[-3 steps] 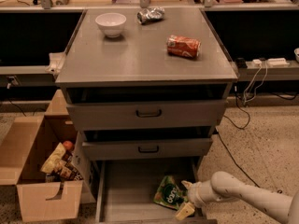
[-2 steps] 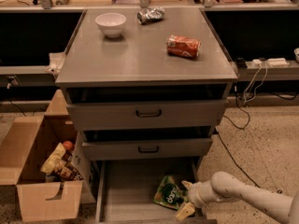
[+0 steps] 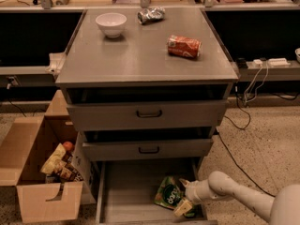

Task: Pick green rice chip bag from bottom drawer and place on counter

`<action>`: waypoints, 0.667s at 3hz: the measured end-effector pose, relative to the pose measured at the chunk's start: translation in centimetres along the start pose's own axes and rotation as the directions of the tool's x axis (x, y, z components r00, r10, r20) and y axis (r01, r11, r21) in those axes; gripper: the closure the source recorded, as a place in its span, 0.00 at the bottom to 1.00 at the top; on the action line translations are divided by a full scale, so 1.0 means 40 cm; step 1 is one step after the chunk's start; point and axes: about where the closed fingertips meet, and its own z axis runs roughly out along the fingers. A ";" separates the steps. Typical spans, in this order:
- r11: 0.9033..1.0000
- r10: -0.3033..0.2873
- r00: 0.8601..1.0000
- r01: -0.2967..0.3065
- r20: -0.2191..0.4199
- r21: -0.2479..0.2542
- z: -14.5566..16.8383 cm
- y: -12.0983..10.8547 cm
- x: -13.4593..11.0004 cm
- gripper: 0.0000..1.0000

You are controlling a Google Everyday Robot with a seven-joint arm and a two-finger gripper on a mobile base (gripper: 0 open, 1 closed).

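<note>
Camera view: the green rice chip bag (image 3: pixel 169 196) lies flat in the bottom drawer (image 3: pixel 126 191), which is pulled out. The bag is on the R side of the floor. The pincer (image 3: pixel 184 196) is low in the drawer, right at the bag's R edge. It's apart, not clamped. Up on the bench (image 3: pixel 140 60): white bowl (image 3: pixel 111 24), shiny wrapper (image 3: pixel 151 15) & red can (image 3: pixel 183 46). Cardboard box (image 3: pixel 28 172) w/ snacks sits L of the drawers.
</note>
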 end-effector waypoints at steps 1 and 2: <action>1.000 -0.001 1.000 0.001 0.007 0.004 0.049 -0.042 0.019 0.00; 0.999 0.014 1.000 -0.015 0.025 0.031 0.080 -0.092 0.047 0.00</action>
